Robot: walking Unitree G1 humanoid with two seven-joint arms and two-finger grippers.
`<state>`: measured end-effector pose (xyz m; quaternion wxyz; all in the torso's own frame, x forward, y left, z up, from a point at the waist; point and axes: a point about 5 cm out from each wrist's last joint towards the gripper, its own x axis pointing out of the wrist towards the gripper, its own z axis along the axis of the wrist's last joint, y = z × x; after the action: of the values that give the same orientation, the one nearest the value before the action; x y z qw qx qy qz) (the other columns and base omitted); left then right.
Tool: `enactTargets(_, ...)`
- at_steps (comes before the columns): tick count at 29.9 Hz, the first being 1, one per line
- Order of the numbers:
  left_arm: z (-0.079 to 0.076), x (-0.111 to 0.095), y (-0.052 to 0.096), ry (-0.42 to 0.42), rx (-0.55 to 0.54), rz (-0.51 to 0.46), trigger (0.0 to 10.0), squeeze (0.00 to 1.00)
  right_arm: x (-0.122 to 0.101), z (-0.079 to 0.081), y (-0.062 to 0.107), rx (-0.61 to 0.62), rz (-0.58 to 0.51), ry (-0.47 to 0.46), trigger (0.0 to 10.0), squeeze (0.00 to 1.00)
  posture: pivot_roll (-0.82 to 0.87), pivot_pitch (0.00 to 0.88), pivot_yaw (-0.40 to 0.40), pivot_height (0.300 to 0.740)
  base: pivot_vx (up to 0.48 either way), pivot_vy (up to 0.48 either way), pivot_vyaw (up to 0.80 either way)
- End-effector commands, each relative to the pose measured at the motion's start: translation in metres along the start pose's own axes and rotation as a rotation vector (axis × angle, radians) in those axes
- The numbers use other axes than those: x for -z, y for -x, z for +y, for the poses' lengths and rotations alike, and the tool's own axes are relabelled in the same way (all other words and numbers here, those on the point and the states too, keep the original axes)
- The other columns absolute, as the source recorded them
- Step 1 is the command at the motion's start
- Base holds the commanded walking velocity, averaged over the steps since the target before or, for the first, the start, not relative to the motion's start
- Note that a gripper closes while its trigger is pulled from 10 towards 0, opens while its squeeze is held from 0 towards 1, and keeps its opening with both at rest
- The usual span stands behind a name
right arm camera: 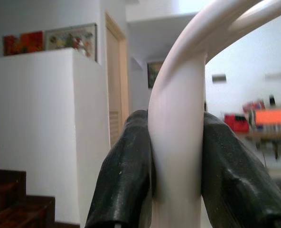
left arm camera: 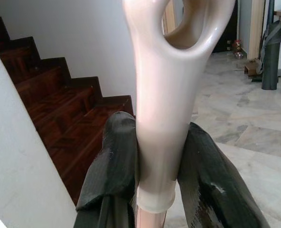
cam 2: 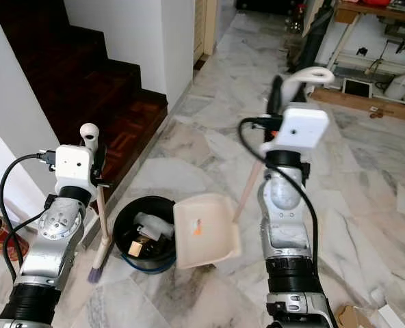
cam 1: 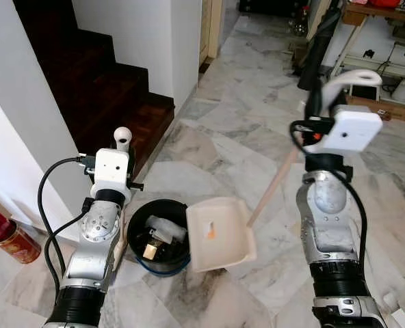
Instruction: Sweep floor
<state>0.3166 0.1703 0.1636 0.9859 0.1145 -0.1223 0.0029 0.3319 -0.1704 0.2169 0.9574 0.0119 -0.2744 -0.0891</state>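
The broom [cam 2: 101,225] stands nearly upright at about 8 o'clock in the head view, its small purple bristles on the marble floor [cam 2: 189,157] just beside the black bin [cam 2: 144,234]. The left pincer [left arm camera: 154,171] is clamped around the cream plastic handle just under its loop end, one black finger on each side. The stick looks light and stiff, and the glossy handle is likely slippery, so a hold low on the grip, where the plastic sleeve meets the stick, seems safest against twisting.

The dustpan [cam 2: 204,229] hangs tilted at 6 o'clock, its open tray touching or overlapping the rim of the bin, with a small orange scrap on its inner face. Its long pale stick runs up toward 1 o'clock to a white loop handle [right arm camera: 178,142], which the right pincer [right arm camera: 176,161] is closed on. The pan is thin plastic, light, and would swing easily on that long stick.

The bin holds mixed rubbish. Dark wooden stairs [cam 1: 100,89] rise at 10 o'clock; a red jar [cam 1: 9,236] stands at 9 o'clock by the wall.
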Motion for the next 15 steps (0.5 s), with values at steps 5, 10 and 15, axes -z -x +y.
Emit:
enactTargets(5,-0.001,-0.001,0.002,0.044,-0.005,-0.025,10.0,0.0,0.018,-0.021,0.008,0.067,0.092,-0.015,10.0,0.0,0.1,0.041,-0.052,0.74,0.0,0.0,0.0)
enactTargets(10,-0.001,0.002,0.004,0.054,-0.017,-0.013,10.0,0.0,0.021,-0.023,0.011,0.065,0.093,-0.005,10.0,0.0,0.1,0.033,-0.054,0.74,0.0,0.0,0.0)
enactTargets(15,0.001,0.003,0.006,0.055,-0.024,-0.012,10.0,0.0,0.018,-0.026,0.008,0.068,0.071,-0.01,10.0,0.0,0.1,0.028,-0.056,0.74,0.0,0.0,0.0)
